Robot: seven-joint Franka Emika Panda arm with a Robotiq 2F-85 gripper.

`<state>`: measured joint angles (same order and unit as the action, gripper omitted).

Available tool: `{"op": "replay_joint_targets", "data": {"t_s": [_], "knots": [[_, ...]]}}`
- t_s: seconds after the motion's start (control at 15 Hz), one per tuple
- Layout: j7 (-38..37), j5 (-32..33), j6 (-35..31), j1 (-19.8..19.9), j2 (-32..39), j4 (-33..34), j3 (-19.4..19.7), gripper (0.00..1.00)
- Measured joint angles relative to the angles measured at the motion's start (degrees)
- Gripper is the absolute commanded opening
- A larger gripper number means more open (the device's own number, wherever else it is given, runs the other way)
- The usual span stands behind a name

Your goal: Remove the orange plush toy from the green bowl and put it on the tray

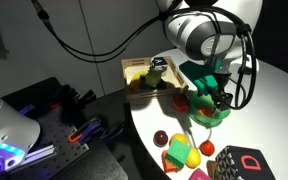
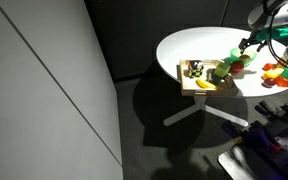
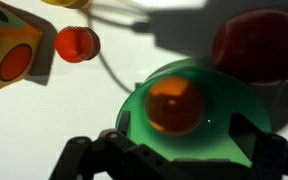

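The small rounded orange plush toy (image 3: pixel 174 105) sits in the middle of the bright green round plastic bowl (image 3: pixel 229 100). It is a smooth, round thing with a faint highlight on top, clearly smaller than the bowl around it. My wrist view looks straight down on it.

The hand (image 3: pixel 188 132) is released, with its dark fingers (image 3: pixel 84 158) spread wide to the left and right of the bowl. Their bases are cut off by the picture's edge, and I cannot tell whether they touch the rim.

A shiny dark red ball (image 3: pixel 254 45) lies just beyond the bowl, partly in shadow.

In an exterior view the shallow square light-wood tray (image 1: pixel 131 66) lies to the left on the white round counter (image 1: pixel 274 100). It holds a green block and other small things. In that view the hand stands over the bowl but does not hide the toy.
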<state>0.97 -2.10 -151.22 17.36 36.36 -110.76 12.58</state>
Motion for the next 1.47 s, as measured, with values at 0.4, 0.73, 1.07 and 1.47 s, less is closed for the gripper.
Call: {"op": "replay_joint_targets", "data": {"t_s": [0.4, 0.73, 1.07, 1.47], "knots": [[0.42, 0.0, -2.06, 1.08, 1.72, 0.08, -0.94, 1.0], [0.43, -0.03, -3.91, 1.42, 3.39, 0.96, -1.18, 1.0], [0.43, -0.14, -4.02, 1.86, 5.19, 3.26, -1.4, 1.0], [0.43, -0.16, -4.02, 2.32, 7.04, 4.94, -1.83, 1.0]]}}
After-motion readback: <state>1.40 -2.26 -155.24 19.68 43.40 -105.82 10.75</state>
